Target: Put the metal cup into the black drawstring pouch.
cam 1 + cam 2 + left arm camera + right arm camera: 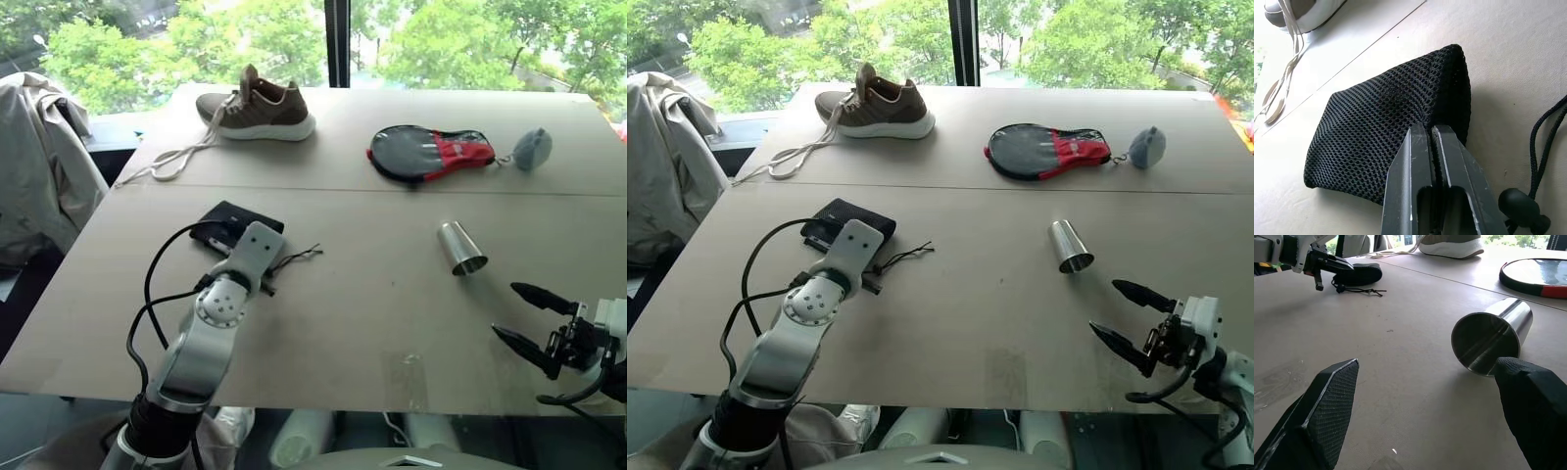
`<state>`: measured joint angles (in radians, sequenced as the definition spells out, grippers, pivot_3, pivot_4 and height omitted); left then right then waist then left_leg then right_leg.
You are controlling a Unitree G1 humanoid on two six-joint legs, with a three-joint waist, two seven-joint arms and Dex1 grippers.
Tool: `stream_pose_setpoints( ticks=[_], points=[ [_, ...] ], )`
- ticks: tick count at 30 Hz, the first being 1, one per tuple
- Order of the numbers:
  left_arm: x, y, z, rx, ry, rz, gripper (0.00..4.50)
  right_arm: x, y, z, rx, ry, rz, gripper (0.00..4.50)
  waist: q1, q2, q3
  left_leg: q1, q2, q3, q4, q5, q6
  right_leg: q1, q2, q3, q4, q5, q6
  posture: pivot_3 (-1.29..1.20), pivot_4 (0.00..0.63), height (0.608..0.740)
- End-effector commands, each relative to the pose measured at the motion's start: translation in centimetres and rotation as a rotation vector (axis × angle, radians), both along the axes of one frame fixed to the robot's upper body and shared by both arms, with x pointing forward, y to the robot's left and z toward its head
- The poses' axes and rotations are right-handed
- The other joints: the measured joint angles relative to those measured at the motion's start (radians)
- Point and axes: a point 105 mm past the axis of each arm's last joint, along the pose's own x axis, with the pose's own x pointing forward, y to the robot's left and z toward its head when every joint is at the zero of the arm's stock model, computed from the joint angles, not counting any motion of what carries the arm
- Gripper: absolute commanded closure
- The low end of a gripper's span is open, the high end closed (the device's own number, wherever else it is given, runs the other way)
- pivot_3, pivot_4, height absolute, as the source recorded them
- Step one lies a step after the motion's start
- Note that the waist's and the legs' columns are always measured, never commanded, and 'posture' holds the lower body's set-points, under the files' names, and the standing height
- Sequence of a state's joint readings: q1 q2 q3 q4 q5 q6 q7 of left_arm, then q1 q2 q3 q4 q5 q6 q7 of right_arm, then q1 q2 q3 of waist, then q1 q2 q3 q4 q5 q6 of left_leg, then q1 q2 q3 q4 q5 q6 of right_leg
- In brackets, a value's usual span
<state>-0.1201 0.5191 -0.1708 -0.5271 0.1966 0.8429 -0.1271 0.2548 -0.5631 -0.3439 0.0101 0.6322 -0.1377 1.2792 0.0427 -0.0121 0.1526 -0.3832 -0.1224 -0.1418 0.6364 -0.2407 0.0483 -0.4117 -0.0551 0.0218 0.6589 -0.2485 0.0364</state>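
Bright diffuse daylight from the window (294,39) behind the table (372,323), greenery outside near blown out, shadows on the tabletop soft and faint, mild glare on the metal cup (1493,340), head views sharp, right wrist fingertips (1327,416) slightly soft up close.

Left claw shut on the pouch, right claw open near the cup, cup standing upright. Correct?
Not quite: the metal cup lies on its side, as the right wrist view shows. The rest holds: left claw shut on the black drawstring pouch, right claw open near the cup.
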Motion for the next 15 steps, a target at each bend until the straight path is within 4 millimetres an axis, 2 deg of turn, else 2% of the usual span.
stream_pose_setpoints(
  ticks=[1,2,4,8,11,15],
  points=[
    [-0.4,-0.7,2.2,-0.038,-0.082,-0.079,4.46,0.0,0.5,0.8,-0.001,-0.036,0.018,0.0,0.0,0.0,0.0,0.0,0.0,0.0,0.0,0.0,0.0,0.0,0.0,0.0,0.0,0.0,0.0,0.0,0.15,0.74],
    [-0.5,-0.8,2.2,-0.04,-0.087,-0.095,4.46,0.0,0.6,0.8,-0.001,-0.036,0.018,0.0,0.0,0.0,0.0,0.0,0.0,0.0,0.0,0.0,0.0,0.0,0.0,0.0,0.0,0.0,0.0,0.0,0.15,0.74],
    [-0.5,-0.5,3.9,-0.144,-0.18,-0.095,4.46,0.5,1.0,1.1,-0.004,-0.044,0.007,0.0,0.0,0.0,0.0,0.0,0.0,0.0,0.0,0.0,0.0,0.0,0.0,0.0,0.0,0.0,0.0,0.0,0.15,0.74],
    [0.0,-0.1,4.2,-0.253,-0.184,-0.141,4.46,2.0,0.9,1.2,-0.052,-0.071,-0.094,0.0,-0.001,0.0,0.0,0.0,0.0,0.0,0.0,0.0,0.0,0.0,0.0,0.0,0.0,0.0,0.0,0.0,0.15,0.74],
    [0.1,-1.7,5.1,-0.334,-0.182,-0.295,4.46,3.0,0.4,0.5,-0.131,-0.075,-0.182,0.0,0.002,0.0,0.0,0.0,0.0,0.0,0.001,0.0,-0.001,0.0,0.0,-0.001,0.001,0.0,0.0,0.0,0.15,0.74],
    [0.6,-2.0,5.5,-0.324,-0.176,-0.358,4.46,4.1,0.6,0.4,-0.174,-0.083,-0.265,0.0,0.0,0.0,0.0,0.0,0.0,0.0,0.002,0.003,-0.003,0.0,0.0,-0.001,0.001,0.0,0.0,0.0,0.15,0.74]
  ],
)
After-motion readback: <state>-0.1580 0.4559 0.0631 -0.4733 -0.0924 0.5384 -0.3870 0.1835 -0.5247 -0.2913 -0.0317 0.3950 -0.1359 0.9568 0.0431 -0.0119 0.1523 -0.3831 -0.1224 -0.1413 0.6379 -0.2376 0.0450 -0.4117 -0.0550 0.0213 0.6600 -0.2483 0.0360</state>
